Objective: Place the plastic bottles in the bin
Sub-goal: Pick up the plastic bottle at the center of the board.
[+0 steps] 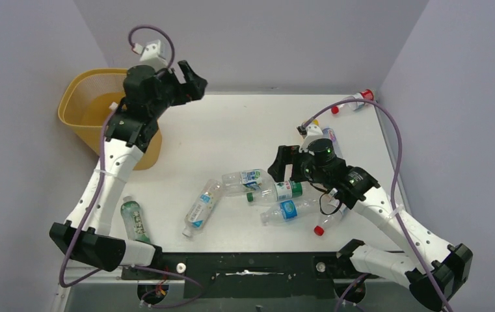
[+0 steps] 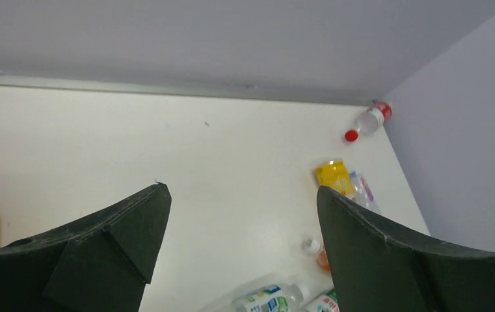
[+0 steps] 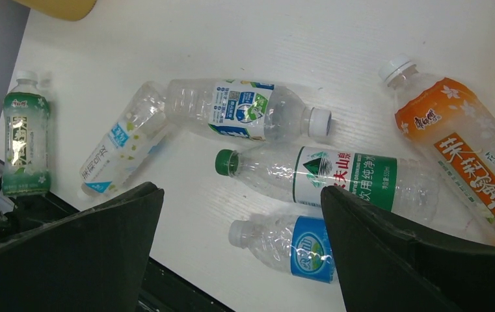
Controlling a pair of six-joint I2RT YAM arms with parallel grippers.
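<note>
My left gripper [image 1: 192, 77] is raised, just right of the bin [image 1: 75, 91], jaws apart with nothing between them. The bin stands at the far left edge of the table [image 1: 244, 123]. My right gripper [image 1: 277, 162] is over mid-table, jaws wide, facing left. Just beside it is a cluster: white-capped clear bottle [image 1: 244, 179], green-label bottle [image 1: 282, 191], blue-label bottle [image 1: 288, 210]. Left of these a tilted clear bottle [image 1: 202, 207]. A green-tinted bottle [image 1: 134, 221] lies near, by my left arm. A red-capped bottle [image 1: 356, 99] lies in the far right corner.

lab cell: walled white table [image 1: 244, 123]
</note>
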